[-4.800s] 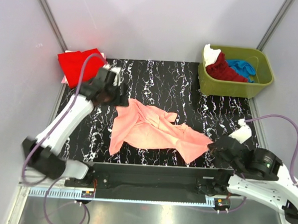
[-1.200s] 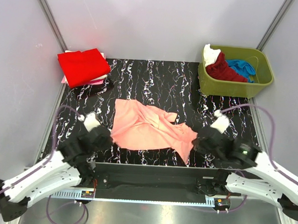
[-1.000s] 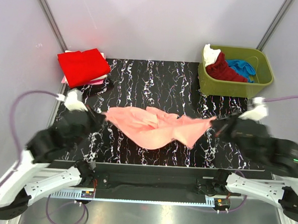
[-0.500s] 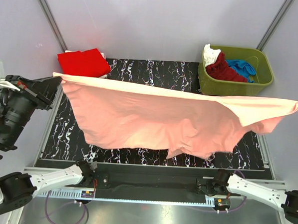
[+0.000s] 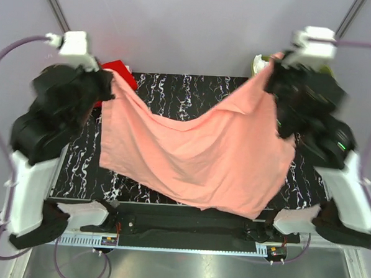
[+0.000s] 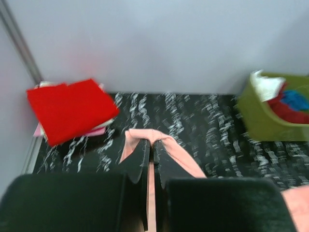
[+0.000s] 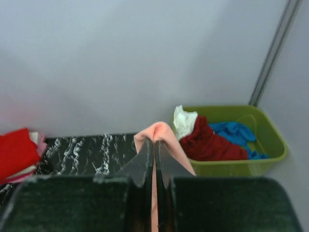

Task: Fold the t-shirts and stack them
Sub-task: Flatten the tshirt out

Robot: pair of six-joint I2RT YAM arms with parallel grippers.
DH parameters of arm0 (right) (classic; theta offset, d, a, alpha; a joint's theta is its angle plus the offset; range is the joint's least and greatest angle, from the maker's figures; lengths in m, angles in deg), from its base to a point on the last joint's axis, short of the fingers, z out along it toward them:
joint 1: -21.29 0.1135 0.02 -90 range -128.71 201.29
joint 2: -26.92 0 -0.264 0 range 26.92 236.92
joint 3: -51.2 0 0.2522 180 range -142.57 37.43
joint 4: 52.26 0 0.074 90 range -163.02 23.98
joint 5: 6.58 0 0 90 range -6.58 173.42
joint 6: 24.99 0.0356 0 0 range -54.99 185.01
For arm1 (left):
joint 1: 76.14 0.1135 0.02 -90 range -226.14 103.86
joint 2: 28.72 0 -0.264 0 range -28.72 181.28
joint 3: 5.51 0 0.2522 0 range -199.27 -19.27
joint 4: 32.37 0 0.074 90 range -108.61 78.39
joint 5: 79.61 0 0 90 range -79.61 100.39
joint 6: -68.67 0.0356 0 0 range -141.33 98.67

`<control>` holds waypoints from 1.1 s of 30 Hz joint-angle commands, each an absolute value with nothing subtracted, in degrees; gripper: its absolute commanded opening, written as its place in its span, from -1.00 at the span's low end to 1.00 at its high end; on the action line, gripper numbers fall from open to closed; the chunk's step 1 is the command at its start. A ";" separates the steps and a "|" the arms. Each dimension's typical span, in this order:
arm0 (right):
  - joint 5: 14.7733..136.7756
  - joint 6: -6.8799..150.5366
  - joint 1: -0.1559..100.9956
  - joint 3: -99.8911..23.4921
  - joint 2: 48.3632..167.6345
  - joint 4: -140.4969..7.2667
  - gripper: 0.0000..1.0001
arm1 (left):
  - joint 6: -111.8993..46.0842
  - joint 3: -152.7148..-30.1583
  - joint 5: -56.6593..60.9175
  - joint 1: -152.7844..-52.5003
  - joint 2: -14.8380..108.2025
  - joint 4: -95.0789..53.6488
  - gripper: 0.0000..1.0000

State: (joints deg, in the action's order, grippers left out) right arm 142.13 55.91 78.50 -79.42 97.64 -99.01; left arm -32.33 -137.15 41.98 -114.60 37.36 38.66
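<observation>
Salmon-pink t-shirt (image 5: 197,152) hung spread left-to-right over counter (image 5: 194,93), sagging mid-span; left jaws and right jaws each clamped shut on one top corner.

Salmon-pink cloth t-shirt (image 5: 197,152): soft, matt, hangs in loose folds, no sheen.
Folded bright red cloth shirt (image 6: 70,108), far-left corner of the table: matt, smooth-faced.
Black table top with white marble veining (image 5: 194,93): smooth, slight gloss.
Olive-green plastic tub (image 7: 270,140), far-right corner: smooth, faintly shiny walls. Dark red cloth (image 7: 212,142), blue cloth (image 7: 236,133) and white cloth (image 7: 183,121) crumpled inside, all matt.
Brushed metal sheet (image 5: 185,270) along the near edge: dull reflection.
White arm shells (image 5: 27,187): hard, smooth plastic.
</observation>
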 commanded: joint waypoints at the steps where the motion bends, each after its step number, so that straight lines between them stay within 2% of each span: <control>1: 124.23 64.62 62.22 -89.27 114.10 -109.38 -1.00 | -35.56 -131.61 23.99 -101.66 43.60 34.94 -1.00; 3: 113.87 68.95 50.46 -99.43 124.60 -117.94 -1.00 | -36.09 -128.35 21.74 -94.27 49.98 33.86 -1.00; 4: 105.47 71.58 47.78 -106.89 138.92 -121.62 -1.00 | -36.27 -128.43 17.20 -91.38 53.51 33.95 -1.00; 5: 102.43 72.48 45.40 -116.54 147.33 -127.83 -0.88 | -36.44 -130.43 15.24 -86.21 57.63 34.56 -1.00; 6: 98.05 76.66 41.37 -120.55 154.81 -126.07 0.42 | -36.79 -132.62 13.66 -84.16 66.90 35.78 -0.99; 7: 90.00 78.53 39.77 -120.94 157.84 -124.92 0.99 | -38.36 -136.21 11.03 -82.14 71.95 41.10 -0.84; 8: 88.96 80.46 38.88 -123.82 160.92 -129.26 0.99 | -39.16 -145.04 7.70 -78.64 76.61 44.90 -0.46; 9: 88.08 82.05 38.52 -129.33 163.47 -131.21 0.99 | -39.69 -148.00 6.27 -78.08 81.96 47.46 -0.34; 10: 86.25 81.89 39.04 -129.12 164.89 -132.02 1.00 | -39.61 -148.98 7.30 -78.16 82.28 48.35 -0.18; 11: 85.79 81.54 39.57 -127.03 163.86 -129.94 0.99 | -39.61 -145.17 7.92 -78.51 80.98 46.71 -0.02; 12: 85.79 80.32 40.27 -118.74 159.24 -127.65 0.99 | -39.26 -141.47 8.36 -78.60 75.74 41.12 0.55; 13: 85.88 79.52 41.67 -113.70 156.15 -124.93 0.99 | -39.08 -137.69 8.19 -78.60 72.99 38.72 0.76; 14: 86.05 78.91 42.29 -109.13 153.16 -119.51 0.99 | -39.08 -132.35 8.63 -78.52 70.53 37.39 0.83; 15: 85.97 78.38 42.73 -101.86 148.00 -117.46 0.99 | -38.99 -130.56 9.59 -78.52 67.02 36.85 0.85; 19: 83.68 80.21 43.27 -94.24 141.01 -114.97 0.99 | -40.13 -120.37 10.22 -78.60 59.54 36.32 0.85; 23: 84.99 82.76 43.44 -84.08 135.13 -116.29 0.99 | -41.45 -100.37 8.90 -78.60 47.60 29.92 0.86; 29: 91.76 85.84 43.35 -59.65 123.08 -112.87 1.00 | -43.04 -82.22 4.60 -78.60 41.43 24.02 0.77; 33: 87.75 86.46 43.00 -48.53 118.50 -105.94 0.99 | -42.25 -75.62 3.09 -79.39 37.64 22.43 0.72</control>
